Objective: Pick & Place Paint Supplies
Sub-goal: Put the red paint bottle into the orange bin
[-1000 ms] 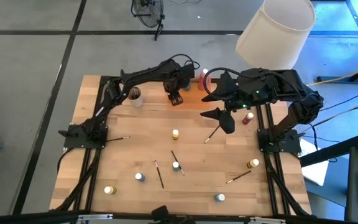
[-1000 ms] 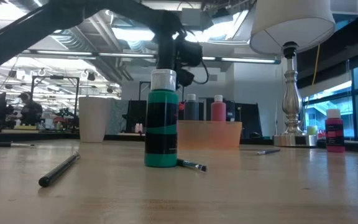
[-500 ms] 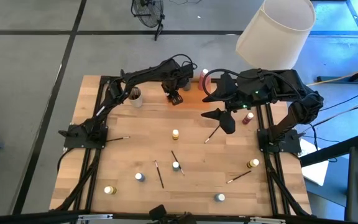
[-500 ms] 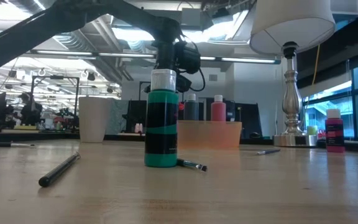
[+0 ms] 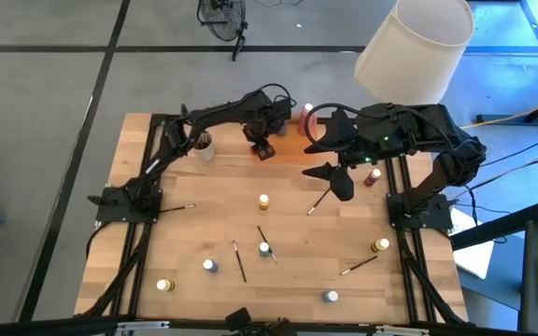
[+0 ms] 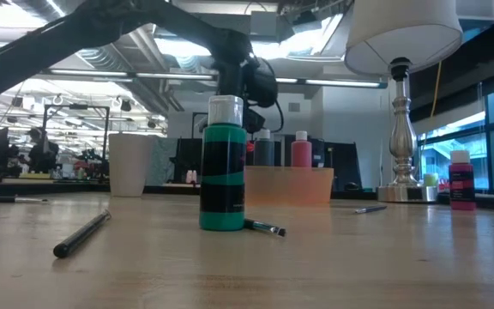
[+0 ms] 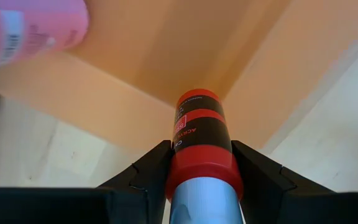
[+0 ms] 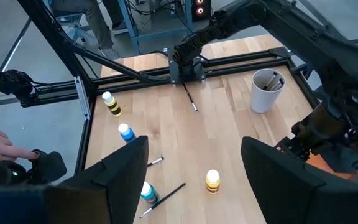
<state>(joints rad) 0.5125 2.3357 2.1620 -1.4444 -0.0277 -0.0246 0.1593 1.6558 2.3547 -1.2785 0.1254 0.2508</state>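
At the upper centre of the high view, the left gripper (image 5: 263, 147) is hanging over the deep-sided orange plastic bin (image 5: 292, 149), its fingers (image 7: 146, 177) clamping a red-and-black paint bottle with a pale cap (image 7: 201, 149). In my judgement, releasing from here is risking a topple: the bottle is hanging upright in the jaws but could knock the pink white-capped bottle (image 5: 308, 115) standing in the bin. The right gripper (image 5: 336, 177) is waiting right of centre, jaws spread wide and empty, above a thin dark brush (image 5: 318, 201). Against the earlier high frame, the left gripper is sitting slightly closer to the bin; everything else is matching.
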